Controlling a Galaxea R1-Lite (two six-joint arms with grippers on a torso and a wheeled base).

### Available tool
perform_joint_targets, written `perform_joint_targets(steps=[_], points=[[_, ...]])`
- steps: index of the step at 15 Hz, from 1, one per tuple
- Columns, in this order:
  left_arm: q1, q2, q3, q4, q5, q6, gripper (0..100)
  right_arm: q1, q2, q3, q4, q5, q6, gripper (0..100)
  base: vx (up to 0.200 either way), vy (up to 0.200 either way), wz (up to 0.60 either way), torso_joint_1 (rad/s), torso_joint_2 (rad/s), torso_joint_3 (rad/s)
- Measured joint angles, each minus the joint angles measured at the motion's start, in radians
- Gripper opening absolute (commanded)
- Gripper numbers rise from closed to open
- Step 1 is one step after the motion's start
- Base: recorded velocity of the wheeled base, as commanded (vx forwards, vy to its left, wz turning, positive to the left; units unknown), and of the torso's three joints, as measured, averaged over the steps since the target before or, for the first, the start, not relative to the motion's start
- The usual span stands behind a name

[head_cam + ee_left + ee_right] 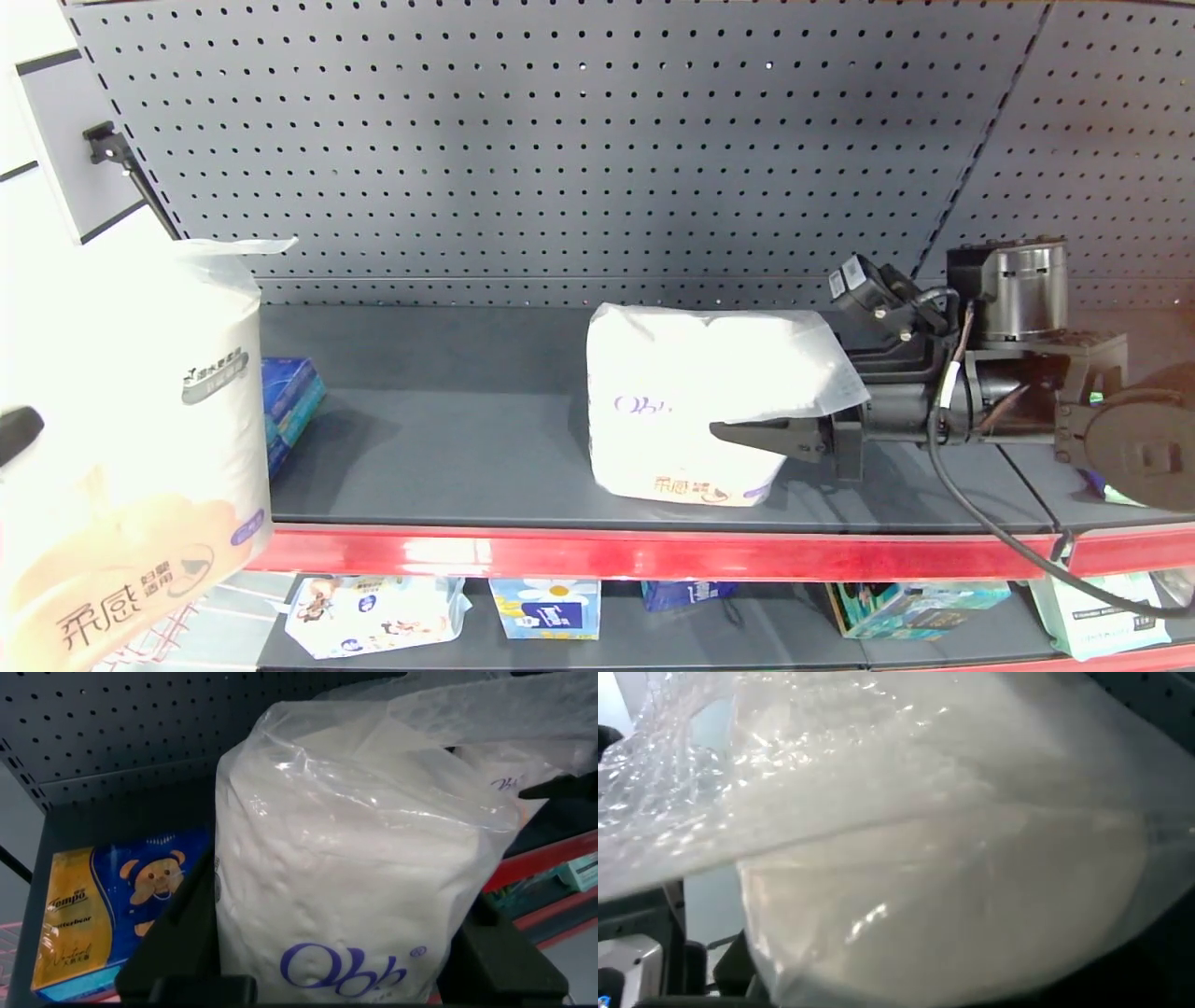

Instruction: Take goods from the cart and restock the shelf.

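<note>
Between the right jaws, clenched on it, sits the tissue pack [691, 401], its base on the shelf [448, 467] just beneath them. I'd settle it flat, then open wide so nothing snags. That arm lies level, stretched in from the side. The left jaws grip a second pack [121, 448].

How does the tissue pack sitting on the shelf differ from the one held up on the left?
The shelf pack rests on the shelf with the right end effector around it; the left pack is held up before the shelf's red edge by the left end effector. The shelf pack sits low and wide; the left pack stands tall. Both are white tissue in clear wrap.
</note>
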Motion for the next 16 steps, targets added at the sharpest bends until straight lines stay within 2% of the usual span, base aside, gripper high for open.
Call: perform_joint_targets(steps=[4,11,12,16], points=[[0.001,-0.001,-0.007,0.0,0.001,0.0,0,0.032,-0.052,0.066,0.001,-0.019,0.004,0,0.0,0.0,0.0,0.0,0.0,0.0],[0.001,-0.001,-0.013,0.0,0.001,0.0,0,0.047,-0.067,0.086,0.001,-0.027,-0.004,0,0.0,0.0,0.0,0.0,0.0,0.0],[0.0,-0.001,-0.013,0.0,0.001,0.0,0,0.048,-0.067,0.086,0.001,-0.026,-0.004,100,0.0,0.0,0.0,0.0,0.0,0.0],[0.001,0.0,-0.013,0.001,0.001,0.0,0,0.048,-0.066,0.088,0.013,-0.031,0.006,100,0.0,0.0,0.0,0.0,0.0,0.0]])
